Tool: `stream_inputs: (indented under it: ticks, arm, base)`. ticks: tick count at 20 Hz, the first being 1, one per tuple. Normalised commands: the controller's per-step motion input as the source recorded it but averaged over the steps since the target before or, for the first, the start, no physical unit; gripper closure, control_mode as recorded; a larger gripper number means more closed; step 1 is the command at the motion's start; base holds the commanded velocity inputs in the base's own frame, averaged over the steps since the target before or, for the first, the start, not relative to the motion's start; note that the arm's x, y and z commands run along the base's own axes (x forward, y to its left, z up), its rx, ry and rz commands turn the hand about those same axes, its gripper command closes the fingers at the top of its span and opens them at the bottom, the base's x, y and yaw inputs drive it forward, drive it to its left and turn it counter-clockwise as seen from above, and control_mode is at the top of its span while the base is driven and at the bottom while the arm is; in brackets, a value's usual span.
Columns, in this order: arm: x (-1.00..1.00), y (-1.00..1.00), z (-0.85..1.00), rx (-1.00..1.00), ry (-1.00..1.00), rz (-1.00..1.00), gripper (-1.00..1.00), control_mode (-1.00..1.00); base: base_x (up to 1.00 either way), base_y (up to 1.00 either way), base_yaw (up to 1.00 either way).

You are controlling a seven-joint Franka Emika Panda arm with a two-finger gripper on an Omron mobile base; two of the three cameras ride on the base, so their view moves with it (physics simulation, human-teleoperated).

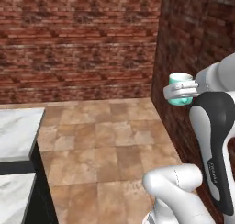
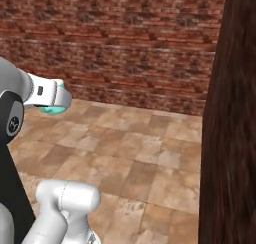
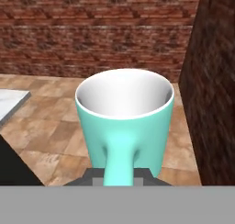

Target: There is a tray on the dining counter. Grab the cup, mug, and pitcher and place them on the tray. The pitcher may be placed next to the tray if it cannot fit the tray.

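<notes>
1. The gripper (image 1: 182,93) pinches the light teal mug (image 3: 125,122) by its loop handle, fingers closed tight on it.
2. The mug hangs upright in mid-air (white inside), above a brown tiled floor (image 1: 105,136).
3. A marble counter (image 1: 16,131) edges the left.
4. Behind stands a brick wall (image 1: 78,39).

Red-brown brick wall (image 1: 78,39) spans far side of room, pale mortar lines running across it. Second brick wall (image 1: 193,44), darker, in shadow, meets it at corner on right. Tan and brown stone-tile floor (image 1: 105,140) covers open middle, tiles mottled, thin joints between them. Dark brown upright panel (image 2: 230,128) with vertical grain fills right edge of right base view, nearer than the far wall, hiding part of it.
</notes>
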Motion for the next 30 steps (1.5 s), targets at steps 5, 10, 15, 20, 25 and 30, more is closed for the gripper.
stream_inputs:
  ticks: [5, 10, 15, 20, 25, 30]
  arm:
    - [0.0, 0.0, 0.0, 0.0, 0.0, 0.0, 1.0, 1.0]
    - [0.0, 0.0, 0.0, 0.0, 0.0, 0.0, 1.0, 1.0]
    - [0.0, 0.0, 0.0, 0.0, 0.0, 0.0, 1.0, 1.0]
    - [0.0, 0.0, 0.0, 0.0, 0.0, 0.0, 1.0, 1.0]
    - [0.0, 0.0, 0.0, 0.0, 0.0, 0.0, 1.0, 1.0]
    - [0.0, 0.0, 0.0, 0.0, 0.0, 0.0, 1.0, 1.0]
  base:
    - [1.0, 0.0, 0.05]
    - [1.0, 0.0, 0.05]
    - [1.0, 0.0, 0.08]
    - [1.0, 0.0, 0.15]
    - [1.0, 0.02, 0.49]
    - [0.91, 0.0, 0.77]
